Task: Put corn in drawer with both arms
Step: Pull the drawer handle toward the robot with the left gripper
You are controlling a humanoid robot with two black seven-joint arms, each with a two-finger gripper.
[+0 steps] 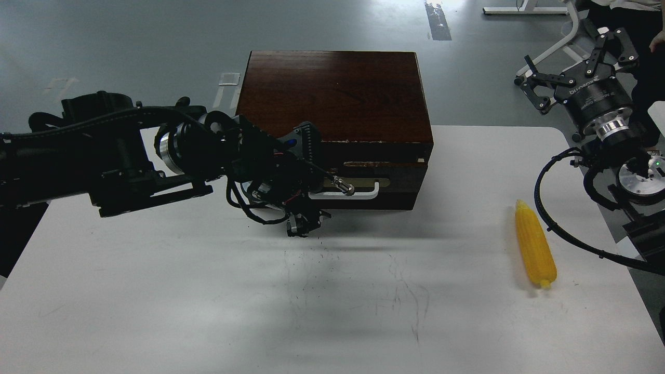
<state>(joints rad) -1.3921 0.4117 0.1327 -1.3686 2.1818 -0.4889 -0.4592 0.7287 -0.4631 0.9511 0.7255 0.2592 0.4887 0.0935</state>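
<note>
The left gripper (311,195) sits at the drawer (363,189) handle, seemingly to pull it out, though whether its jaws grasp I cannot tell; the right gripper (576,67) waits spread wide, raised beyond the corn (535,252) lying on the table (208,311).

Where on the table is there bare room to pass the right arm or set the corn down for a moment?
Free: the wide white table in front of the box, from the left edge across to the corn; also the strip between box and corn. Crowded: the drawer front, where the left end effector sits at the handle. The right end effector is off the far right corner.
</note>
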